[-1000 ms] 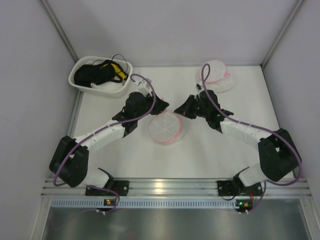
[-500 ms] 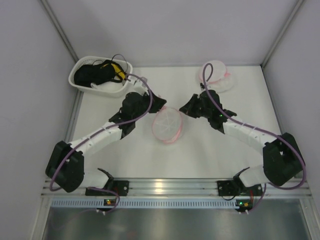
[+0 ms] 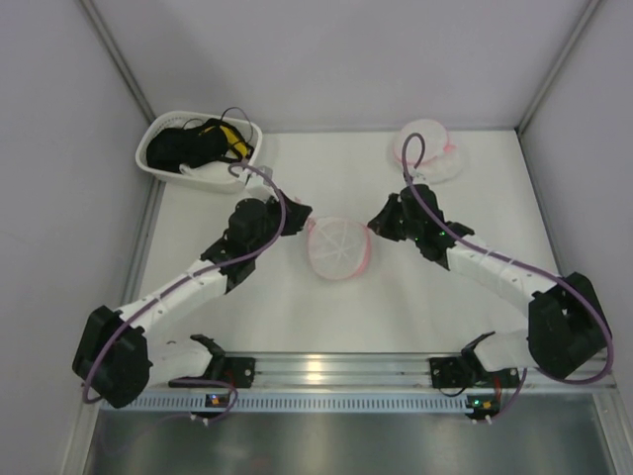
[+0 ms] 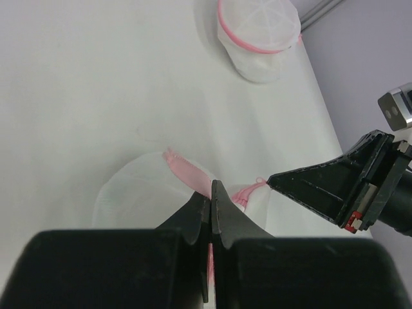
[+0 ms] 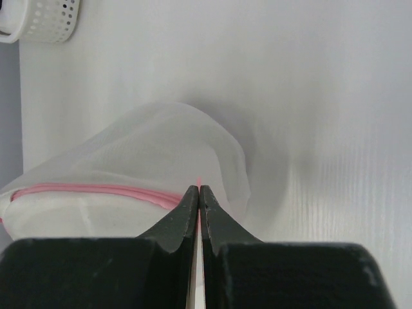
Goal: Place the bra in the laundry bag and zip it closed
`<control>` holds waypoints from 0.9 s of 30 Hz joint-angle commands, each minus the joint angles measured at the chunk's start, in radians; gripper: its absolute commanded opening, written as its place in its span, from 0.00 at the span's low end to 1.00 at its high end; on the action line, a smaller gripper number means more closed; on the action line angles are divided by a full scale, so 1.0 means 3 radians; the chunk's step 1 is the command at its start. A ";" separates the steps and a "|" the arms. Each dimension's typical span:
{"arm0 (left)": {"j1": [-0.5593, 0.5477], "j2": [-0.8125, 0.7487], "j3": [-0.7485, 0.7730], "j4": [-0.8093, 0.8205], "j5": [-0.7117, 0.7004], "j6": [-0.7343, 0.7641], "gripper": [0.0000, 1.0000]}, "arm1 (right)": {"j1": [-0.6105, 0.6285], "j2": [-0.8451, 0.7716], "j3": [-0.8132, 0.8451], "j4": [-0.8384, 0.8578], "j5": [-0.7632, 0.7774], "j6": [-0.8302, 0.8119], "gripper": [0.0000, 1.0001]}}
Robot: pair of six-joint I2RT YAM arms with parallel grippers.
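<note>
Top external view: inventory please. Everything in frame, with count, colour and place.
laundry bag: 1, translucent white mesh with a pink zipper ring, table centre, between the two grippers
second mesh pouch: 1, white with a pink ring, far right corner of the table
basket: 1, white perforated plastic, oval, far left corner
black tangle: 1, black with yellow bits, inside the basket
table: 1, white, enclosed by pale grey walls
left gripper: 1, black, shut on the laundry bag's pink band at its left edge
right gripper: 1, black, shut on the laundry bag at its right edge
</note>
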 commanded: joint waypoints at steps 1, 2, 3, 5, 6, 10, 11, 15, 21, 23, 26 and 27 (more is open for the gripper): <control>0.0007 -0.0221 -0.0091 0.0036 -0.0157 -0.0057 0.00 | -0.0014 -0.0107 -0.0039 -0.0169 0.0213 -0.0124 0.00; 0.0012 -0.0251 -0.0122 0.0026 -0.0168 -0.0078 0.00 | -0.0014 -0.0112 -0.0055 -0.0174 0.0213 -0.0124 0.00; 0.0012 -0.0318 -0.0188 0.0015 -0.0178 -0.0103 0.00 | -0.0009 -0.0122 -0.0070 -0.0185 0.0233 -0.0129 0.00; 0.0012 -0.0379 -0.0265 0.0000 -0.0163 -0.0124 0.00 | -0.0014 -0.0138 -0.0070 -0.0220 0.0269 -0.0145 0.00; 0.0012 -0.0461 -0.0341 -0.0005 -0.0163 -0.0154 0.00 | -0.0014 -0.0153 -0.0065 -0.0231 0.0289 -0.0170 0.00; 0.0007 -0.0604 -0.0454 -0.0102 -0.0173 -0.0155 0.00 | -0.0024 -0.0174 -0.0004 -0.0323 0.0366 -0.0237 0.00; 0.0007 -0.0630 -0.0464 -0.0173 -0.0203 -0.0144 0.00 | -0.0024 -0.0174 0.0006 -0.0353 0.0366 -0.0262 0.00; 0.0007 -0.0732 -0.0521 -0.0276 -0.0168 -0.0124 0.00 | -0.0034 -0.0179 0.0052 -0.0435 0.0351 -0.0288 0.00; 0.0007 -0.0850 -0.0551 -0.0511 -0.0280 -0.0160 0.00 | -0.0034 -0.0174 0.0134 -0.0568 0.0382 -0.0375 0.00; 0.0012 -0.0906 -0.0577 -0.0578 -0.0316 -0.0170 0.00 | -0.0039 -0.0174 0.0145 -0.0609 0.0407 -0.0415 0.00; 0.0007 -0.0983 -0.0643 -0.0609 -0.0291 -0.0185 0.00 | -0.0044 -0.0153 0.0170 -0.0655 0.0412 -0.0466 0.00; 0.0007 -0.0973 -0.0649 -0.0614 -0.0265 -0.0175 0.04 | -0.0045 -0.0158 0.0196 -0.0650 0.0382 -0.0477 0.00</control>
